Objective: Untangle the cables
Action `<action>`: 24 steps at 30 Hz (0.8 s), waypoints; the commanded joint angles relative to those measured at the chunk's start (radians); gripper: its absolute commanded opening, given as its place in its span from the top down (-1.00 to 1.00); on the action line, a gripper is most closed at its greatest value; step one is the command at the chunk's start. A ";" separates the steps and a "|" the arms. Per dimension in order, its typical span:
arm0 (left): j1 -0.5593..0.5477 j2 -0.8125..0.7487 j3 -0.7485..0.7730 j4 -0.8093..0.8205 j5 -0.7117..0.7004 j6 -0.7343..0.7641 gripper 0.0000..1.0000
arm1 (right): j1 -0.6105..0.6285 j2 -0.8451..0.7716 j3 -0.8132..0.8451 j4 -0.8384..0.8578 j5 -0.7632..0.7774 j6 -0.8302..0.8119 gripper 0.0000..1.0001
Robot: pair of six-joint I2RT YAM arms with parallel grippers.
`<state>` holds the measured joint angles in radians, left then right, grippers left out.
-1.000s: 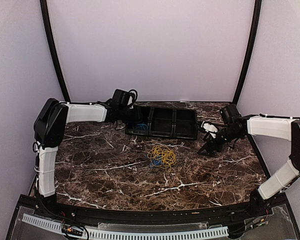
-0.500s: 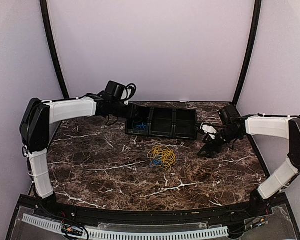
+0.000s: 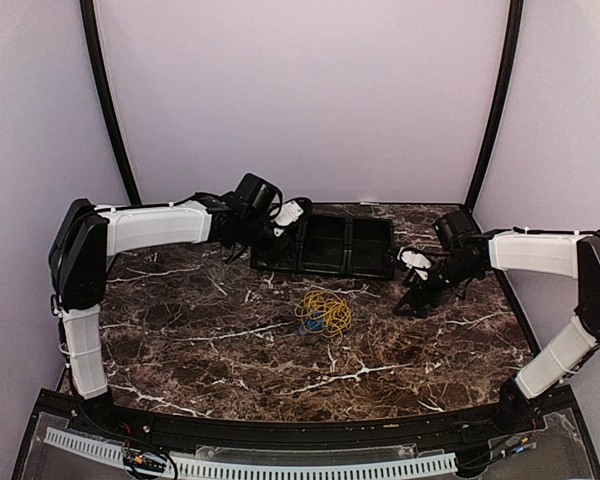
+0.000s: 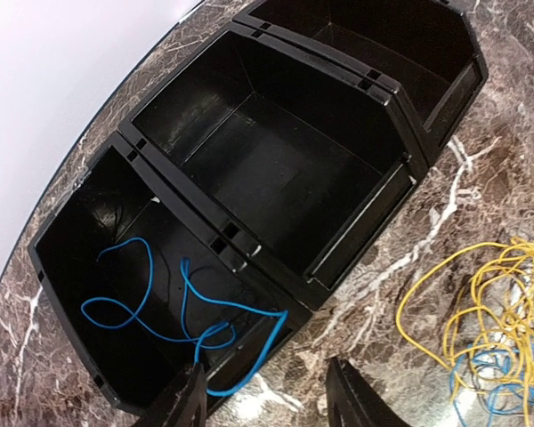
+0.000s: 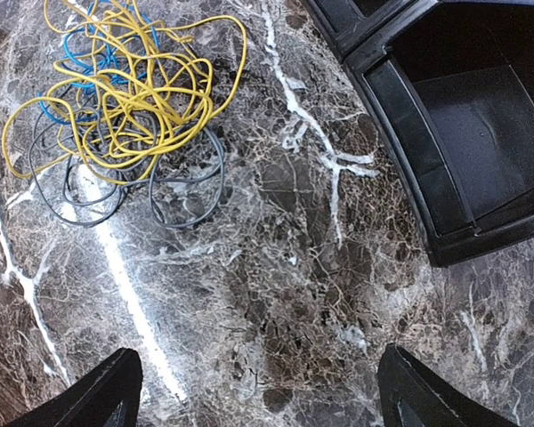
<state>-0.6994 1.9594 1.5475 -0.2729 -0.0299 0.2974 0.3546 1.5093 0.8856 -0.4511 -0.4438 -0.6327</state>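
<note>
The cables (image 3: 324, 315) lie mostly in one tangle of yellow, blue and grey strands on the marble table (image 3: 210, 350), near the black tray (image 3: 330, 271); the strands in it are too knotted to count. One blue cable (image 4: 173, 325) lies apart, in the left end of the tray's three compartments. Of the two grippers, the left gripper (image 4: 271, 411) hovers over that compartment, fingers parted and empty. The right gripper (image 5: 267, 400) is spread wide over bare marble and holds nothing.

No writing, label, brand or number is legible in any view. Black tray (image 4: 215, 233) walls read plain. White arm covers (image 3: 155, 227) show no readable marking either.
</note>
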 commanded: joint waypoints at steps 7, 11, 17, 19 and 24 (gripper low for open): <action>0.009 0.126 0.170 -0.117 -0.048 0.189 0.36 | 0.007 0.006 0.019 0.001 0.014 -0.011 -0.88; 0.009 0.142 0.171 -0.105 -0.051 0.199 0.59 | 0.007 0.012 0.022 0.000 0.014 -0.013 -0.88; 0.015 0.162 0.179 -0.065 -0.083 0.183 0.93 | 0.010 0.016 0.023 -0.005 0.017 -0.015 -0.88; 0.028 0.171 0.189 -0.045 -0.090 0.157 0.99 | 0.011 0.015 0.022 -0.003 0.017 -0.015 -0.88; 0.076 0.261 0.319 -0.078 -0.066 0.054 1.00 | 0.010 0.018 0.023 -0.006 0.018 -0.015 -0.88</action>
<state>-0.6674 2.1674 1.7645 -0.3443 -0.0963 0.4377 0.3561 1.5227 0.8864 -0.4614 -0.4259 -0.6392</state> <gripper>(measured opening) 0.014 0.939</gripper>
